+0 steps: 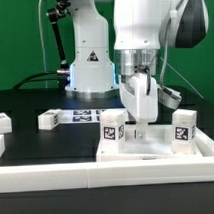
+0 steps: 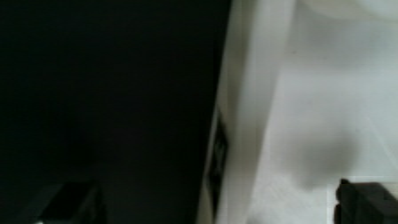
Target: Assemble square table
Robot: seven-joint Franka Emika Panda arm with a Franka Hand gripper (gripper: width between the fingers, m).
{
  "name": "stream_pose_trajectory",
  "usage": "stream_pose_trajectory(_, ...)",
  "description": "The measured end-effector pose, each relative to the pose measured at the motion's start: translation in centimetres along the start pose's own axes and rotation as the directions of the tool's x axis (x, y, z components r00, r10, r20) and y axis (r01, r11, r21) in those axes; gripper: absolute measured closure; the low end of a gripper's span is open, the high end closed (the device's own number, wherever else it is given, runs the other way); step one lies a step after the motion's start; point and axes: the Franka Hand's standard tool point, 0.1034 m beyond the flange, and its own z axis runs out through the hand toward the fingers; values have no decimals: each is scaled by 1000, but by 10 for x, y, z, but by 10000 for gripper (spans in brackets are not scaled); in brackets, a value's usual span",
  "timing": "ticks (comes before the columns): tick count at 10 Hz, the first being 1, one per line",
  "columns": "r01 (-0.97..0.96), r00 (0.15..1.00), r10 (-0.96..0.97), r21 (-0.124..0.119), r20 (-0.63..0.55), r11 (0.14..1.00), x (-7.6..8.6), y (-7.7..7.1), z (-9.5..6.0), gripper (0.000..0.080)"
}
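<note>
The square table's white top (image 1: 162,149) lies flat at the front of the black table. Two tagged white legs stand upright at it, one (image 1: 114,129) towards the exterior view's left and one (image 1: 183,128) at its right. Two more legs (image 1: 47,119) (image 1: 2,123) lie loose on the black surface further left. My gripper (image 1: 139,130) hangs straight down between the two upright legs, just over the top. In the wrist view the gripper (image 2: 214,205) is open, its dark fingertips (image 2: 361,200) wide apart, with the top's white edge (image 2: 302,110) below them and nothing held.
The marker board (image 1: 85,116) lies flat behind the top, in front of the robot's base (image 1: 91,66). A long white rail (image 1: 87,178) borders the black surface along the front. A green wall stands behind.
</note>
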Motion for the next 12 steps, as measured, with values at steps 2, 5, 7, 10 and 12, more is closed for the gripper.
stream_pose_trajectory(2, 3, 1000, -3, -5, -2, 1000, 1, 2, 2, 150)
stream_pose_trajectory(5, 19, 1000, -19, -5, -3, 1000, 3, 1, 2, 423)
stream_pose_trajectory(7, 25, 1000, -25, -5, -4, 1000, 4, 1, 2, 559)
stream_pose_trajectory(10, 35, 999, -36, -4, -11, 999, 11, 1, 2, 741)
stream_pose_trajectory(12, 62, 998, -63, -4, -16, 998, 17, 0, 2, 741)
